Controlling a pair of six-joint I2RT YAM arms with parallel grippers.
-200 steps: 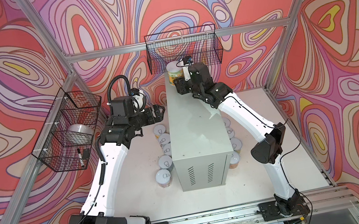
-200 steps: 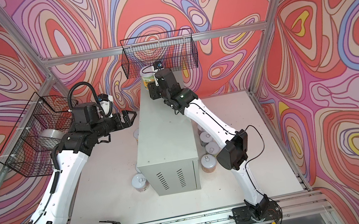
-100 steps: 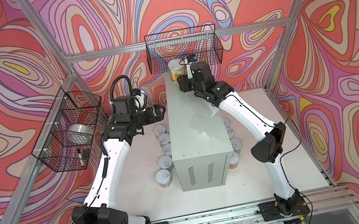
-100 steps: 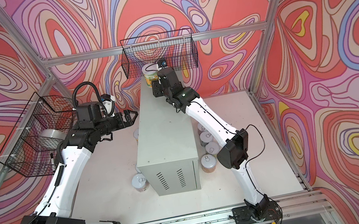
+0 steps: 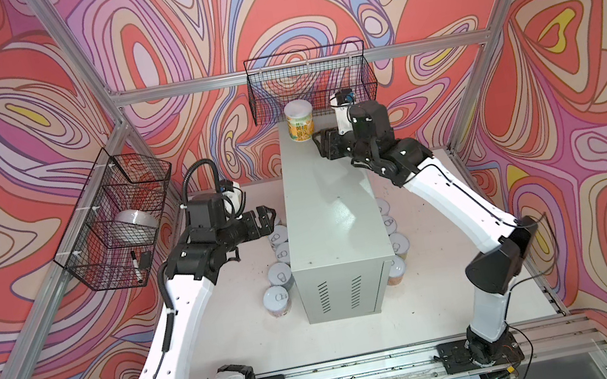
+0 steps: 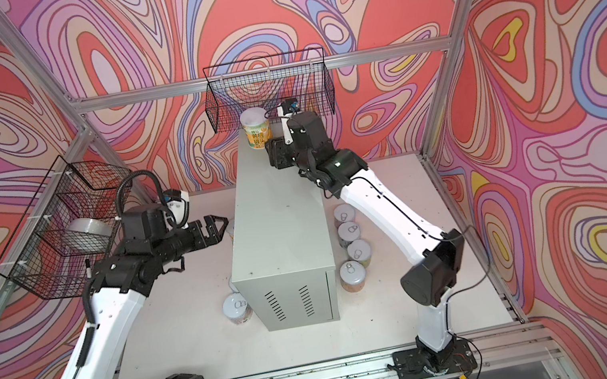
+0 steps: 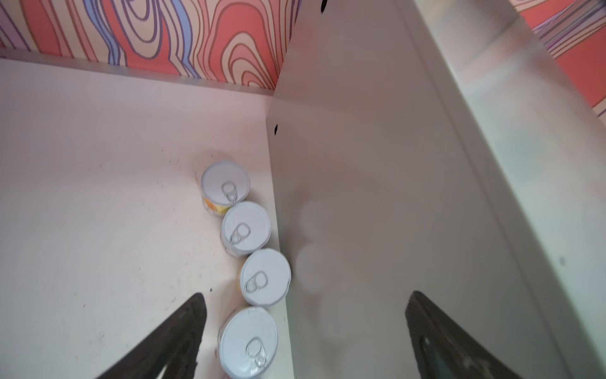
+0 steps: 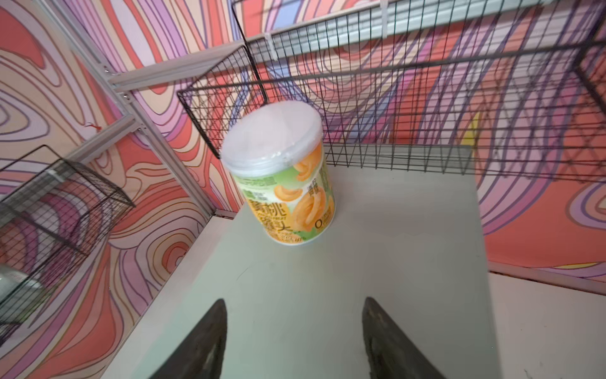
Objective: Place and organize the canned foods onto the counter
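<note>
The yellow can (image 8: 288, 190) stood at the back-left corner of the grey cabinet (image 5: 329, 211), with the right fingers (image 8: 206, 344) spread clear of it; a brush could topple it off. The left fingers (image 7: 177, 338), spread above cans (image 7: 246, 226) on the table (image 7: 98, 164) hugging the cabinet, might clip it. The side basket (image 5: 81, 204) held a roll (image 5: 134, 222) and marker (image 5: 135, 266); the back basket (image 5: 303, 52) looked bare.

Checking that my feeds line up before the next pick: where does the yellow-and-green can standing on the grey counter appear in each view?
Both top views: the yellow-and-green can stands upright at the far end of the counter, just below the back wire basket.
Left wrist: not in it.
Right wrist: mid-picture, upright, apart from the open right end effector.
Shared landmark: the counter, seen in every view.
</note>
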